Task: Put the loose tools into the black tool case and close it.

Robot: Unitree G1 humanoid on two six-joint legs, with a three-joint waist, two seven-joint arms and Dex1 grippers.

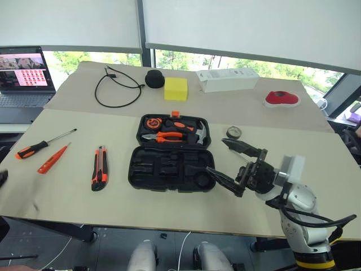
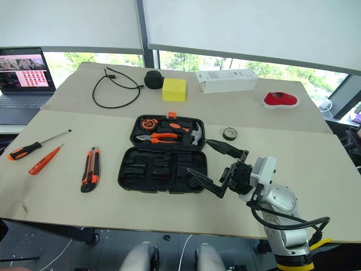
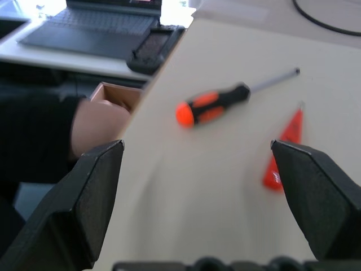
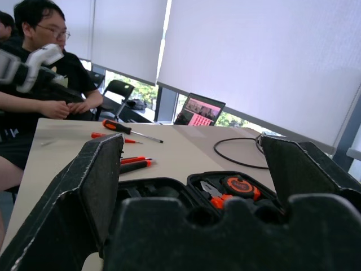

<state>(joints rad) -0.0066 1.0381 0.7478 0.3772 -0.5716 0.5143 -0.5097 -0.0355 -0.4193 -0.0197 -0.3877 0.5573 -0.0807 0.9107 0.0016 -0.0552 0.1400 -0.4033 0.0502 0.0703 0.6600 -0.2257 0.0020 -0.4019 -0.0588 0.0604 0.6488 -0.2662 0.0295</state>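
On the tan table (image 1: 84, 203), seen from the head: black tool case (image 1: 172, 153) lying wide open near the middle, far half holding orange-handled pliers (image 1: 164, 136), a hammer (image 1: 198, 133) and a round orange-and-black piece, near half showing only bare moulded slots. Well to the left of it, utility knife (image 1: 99, 167) lying lengthwise, orange with a black strip; farther left, thin orange tester screwdriver (image 1: 53, 159) and a black-and-orange-handled screwdriver (image 1: 44, 144) lying side by side, steel shaft pointing toward the far right. Right gripper (image 1: 229, 162) hovering just beside the case's right end, black fingers spread wide, holding nothing. Beyond the case, a coiled cable (image 1: 115, 87), a round black speaker (image 1: 154, 78), a yellow block (image 1: 175, 88) and a white box (image 1: 227, 79).

From the left wrist: left gripper (image 3: 197, 169) standing wide apart and empty above the table edge, black-and-orange screwdriver and orange tester lying between its fingers farther out, a laptop (image 3: 96, 25) beyond.

From the right wrist: fingers gaping wide, open case lying past them with pliers showing inside, knife and screwdrivers farther off, a seated person (image 4: 39, 73) at the table's end.
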